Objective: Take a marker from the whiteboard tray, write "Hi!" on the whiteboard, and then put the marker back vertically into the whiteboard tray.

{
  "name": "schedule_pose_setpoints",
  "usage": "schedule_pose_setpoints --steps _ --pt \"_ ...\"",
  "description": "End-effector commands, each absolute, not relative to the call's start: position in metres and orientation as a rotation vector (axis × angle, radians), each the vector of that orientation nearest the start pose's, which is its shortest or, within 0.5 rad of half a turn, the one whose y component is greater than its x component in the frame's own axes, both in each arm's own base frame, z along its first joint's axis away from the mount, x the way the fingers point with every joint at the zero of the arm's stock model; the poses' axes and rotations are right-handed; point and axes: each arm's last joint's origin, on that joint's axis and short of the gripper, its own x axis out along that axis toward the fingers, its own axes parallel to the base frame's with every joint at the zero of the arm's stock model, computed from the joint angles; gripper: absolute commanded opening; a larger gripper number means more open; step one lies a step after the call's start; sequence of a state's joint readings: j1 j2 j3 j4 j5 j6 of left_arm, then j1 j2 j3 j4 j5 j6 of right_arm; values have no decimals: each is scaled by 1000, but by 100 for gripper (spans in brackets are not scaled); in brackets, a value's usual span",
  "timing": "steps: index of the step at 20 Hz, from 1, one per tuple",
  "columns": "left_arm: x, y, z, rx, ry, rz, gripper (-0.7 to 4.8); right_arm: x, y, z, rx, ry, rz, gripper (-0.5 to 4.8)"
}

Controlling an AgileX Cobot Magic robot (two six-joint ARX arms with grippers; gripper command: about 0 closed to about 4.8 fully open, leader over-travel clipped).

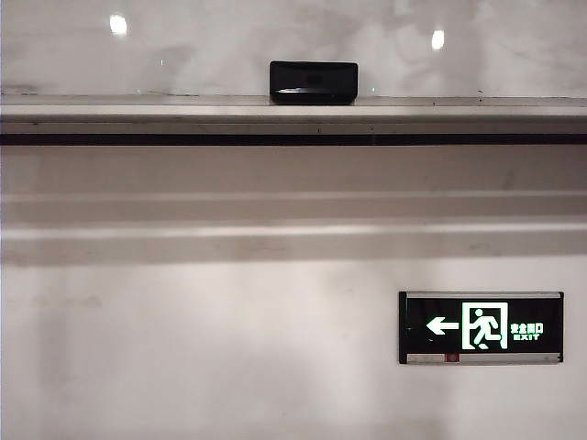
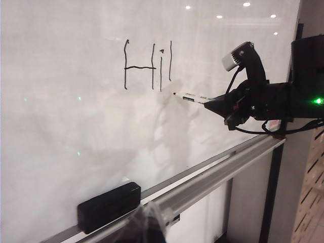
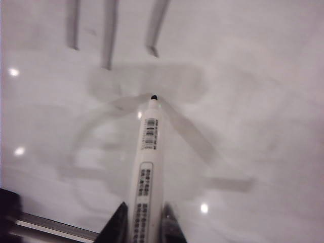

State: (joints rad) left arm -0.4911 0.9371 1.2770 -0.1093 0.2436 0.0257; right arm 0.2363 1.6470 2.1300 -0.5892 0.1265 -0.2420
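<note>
The glossy whiteboard carries a black "H", an "i" and one more upright stroke. My right gripper is shut on the white barrel of the marker. Its bare black tip points at the whiteboard just below that last stroke; I cannot tell if it touches. The grey whiteboard tray runs under the whiteboard. My left gripper hangs blurred in front of the tray, fingers together and empty. Neither gripper shows in the exterior view.
A black eraser block stands on the tray against the board. A lit green exit sign hangs on the matte wall below the tray. The board's dark right edge stands close behind the right arm.
</note>
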Motion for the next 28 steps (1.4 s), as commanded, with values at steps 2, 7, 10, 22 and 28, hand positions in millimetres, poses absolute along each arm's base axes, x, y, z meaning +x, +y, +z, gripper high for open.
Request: schedule_pose_setpoints --steps 2,7,10,22,28 --pt "143 -84 479 -6 -263 -735 -5 322 74 525 -245 48 153 -1" --pt "143 -84 479 -6 -262 -734 -6 325 74 527 -241 17 143 -1" --pt "143 -84 479 -6 -262 -734 -6 323 74 529 -240 10 129 -1" --pt "143 -84 479 -6 -262 -734 -6 313 71 532 -242 31 126 -1" --pt "143 -84 479 -6 -263 -735 -6 316 72 530 -245 43 131 -1"
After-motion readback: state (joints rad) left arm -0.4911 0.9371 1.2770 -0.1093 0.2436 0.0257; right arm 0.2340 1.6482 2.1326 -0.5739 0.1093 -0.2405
